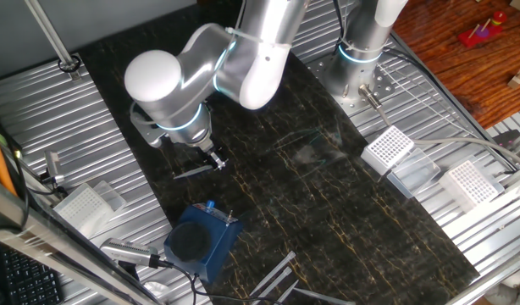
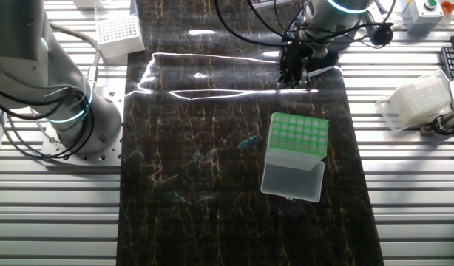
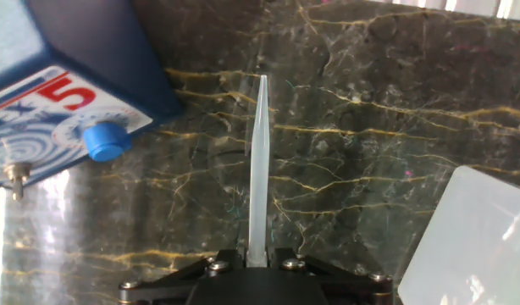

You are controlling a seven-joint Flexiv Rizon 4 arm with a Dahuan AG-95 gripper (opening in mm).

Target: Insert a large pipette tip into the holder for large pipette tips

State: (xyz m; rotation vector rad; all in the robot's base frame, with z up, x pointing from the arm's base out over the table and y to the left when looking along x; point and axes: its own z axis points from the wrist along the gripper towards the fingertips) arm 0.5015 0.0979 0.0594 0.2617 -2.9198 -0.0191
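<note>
The large pipette tip [image 3: 258, 169] is a long translucent whitish cone. Its wide end sits between the fingers of my gripper [image 3: 253, 256], which is shut on it, and its point juts out ahead over the dark marble mat. In the fixed views the gripper [image 1: 213, 161] [image 2: 293, 72] hangs low over the mat's far end with the tip [image 1: 192, 172] [image 2: 324, 71] lying roughly level. The holder for large pipette tips [image 2: 299, 135], a pale translucent box with a green grid top, stands on the mat some way from the gripper, its lid open.
A dark blue block [image 1: 201, 237] [image 3: 82, 59] stands close beside the gripper. White perforated racks [image 1: 389, 148] [image 2: 117, 29] [image 2: 423, 100] rest on the ribbed metal table. A second arm's base [image 2: 72, 111] stands at the mat's side. A pale translucent panel [image 3: 472, 241] shows in the hand view.
</note>
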